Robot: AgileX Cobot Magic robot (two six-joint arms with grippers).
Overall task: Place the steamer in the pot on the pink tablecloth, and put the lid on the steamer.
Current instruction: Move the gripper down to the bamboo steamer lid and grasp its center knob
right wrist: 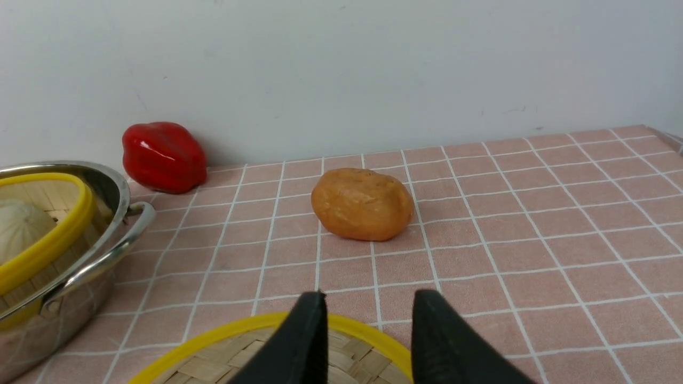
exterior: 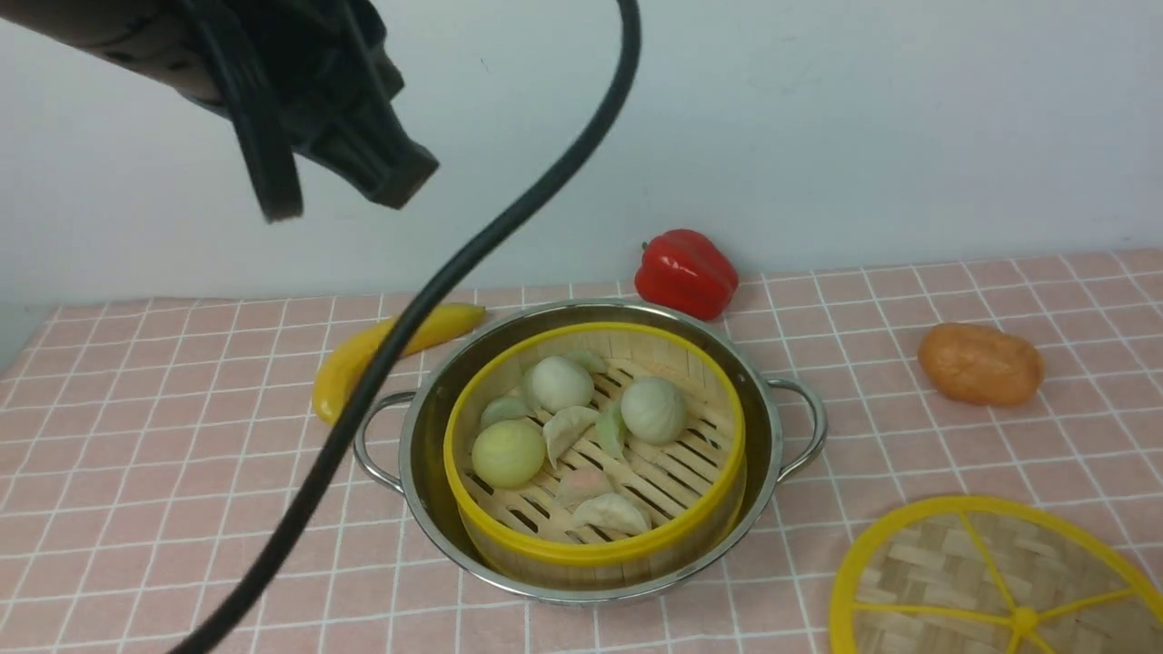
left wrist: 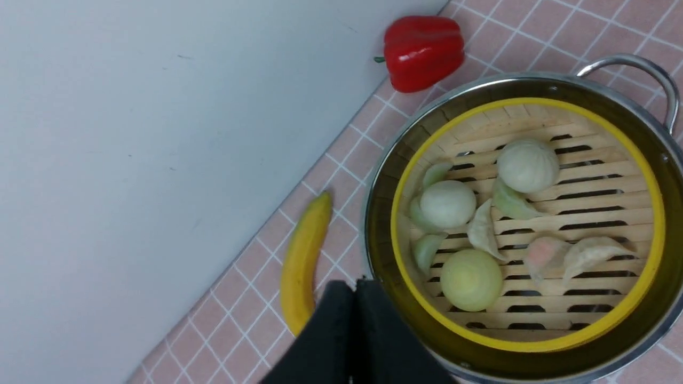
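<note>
The steamer (exterior: 591, 549), with pale buns and dumplings on its slats, sits inside the steel pot (exterior: 772, 400) on the pink tablecloth (exterior: 182, 472). The lid (exterior: 963, 572) lies flat on the cloth at the front right, apart from the pot. My left gripper (exterior: 391, 177) is raised high above the cloth, left of the pot. In the left wrist view it (left wrist: 354, 282) is shut and empty between the banana and the pot's rim (left wrist: 669, 176). My right gripper (right wrist: 369, 294) is open and empty, well above the cloth.
A red pepper (exterior: 686, 272) lies behind the pot by the white wall. A banana (exterior: 363, 359) lies at the pot's back left. An orange potato-like lump (exterior: 979, 363) lies at the right. A black cable (exterior: 436, 282) hangs across the front view.
</note>
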